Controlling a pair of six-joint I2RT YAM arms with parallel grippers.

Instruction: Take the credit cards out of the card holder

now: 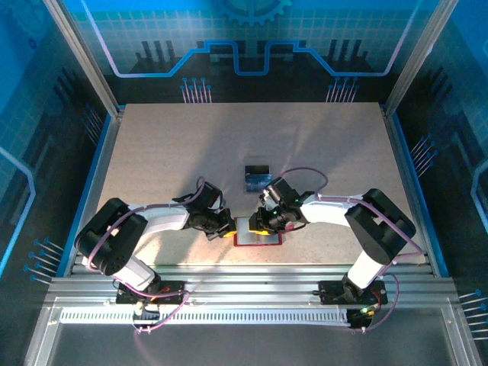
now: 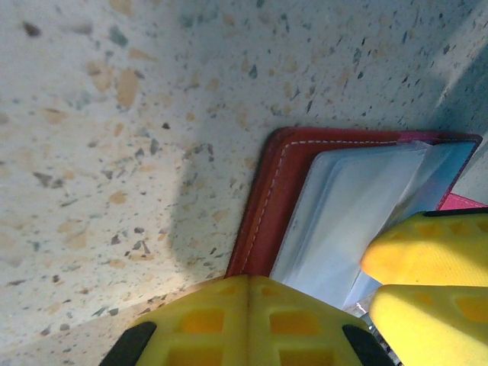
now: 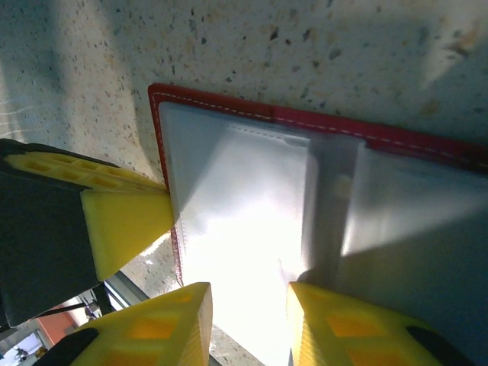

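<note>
One holder (image 1: 259, 239), two loose cards.
One red holder at the table's (image 1: 168, 152) near edge; toward the middle, one black card (image 1: 257, 167), one blue card (image 1: 258, 182).

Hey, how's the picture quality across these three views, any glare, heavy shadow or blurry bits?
Top external: sharp overall, with a bright patch on the table beside the card holder. Left wrist: a soft shadow crosses the table, and the left gripper is blurred close up. Right wrist: glare washes the card holder's clear pocket white, while its right half sits in shadow.
</note>
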